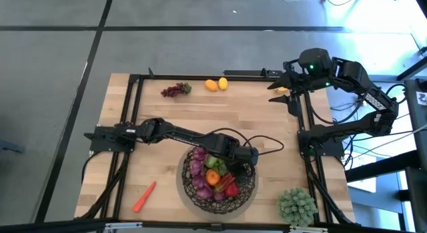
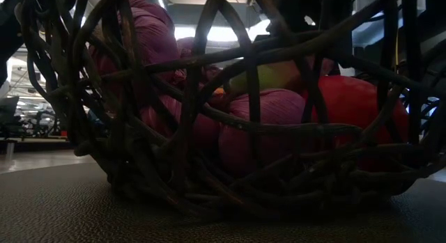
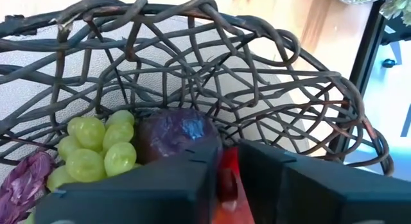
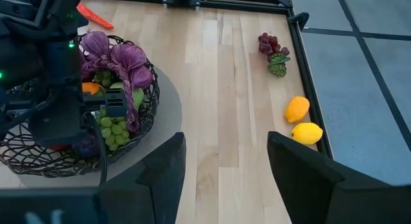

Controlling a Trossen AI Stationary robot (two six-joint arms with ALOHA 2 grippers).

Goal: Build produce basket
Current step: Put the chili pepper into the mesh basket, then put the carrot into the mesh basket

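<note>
1. Near the front edge of the wooden table (image 1: 267, 133), on a round grey mat (image 4: 168, 115), stands the basket (image 1: 248, 187), a wide bowl of dark woven wire whose open mesh lets the mat show through.
2. Inside it lies a heap of produce: purple leafy pieces (image 4: 122, 57), a green grape bunch (image 3: 96, 147), an orange piece (image 1: 212, 177), something red (image 1: 231, 188) and a dark purple lump (image 3: 176, 131).
3. The left gripper (image 3: 229, 176) hangs over the basket's contents with its fingers (image 3: 186, 185) only a narrow slit apart; a red piece shows in the gap, but whether it is pinched I cannot tell.
4. The right gripper (image 4: 225, 166) waits above the table's far right corner, fingers spread and empty.
5. Along the far edge lie a purple grape bunch (image 1: 175, 90), an orange fruit (image 1: 211, 85) and a lemon (image 1: 223, 83), just beside each other.
6. A red chili pepper lies near the front left, apart from the basket.
7. A pale green spiky plant (image 1: 296, 206) sits at the front right corner.
</note>
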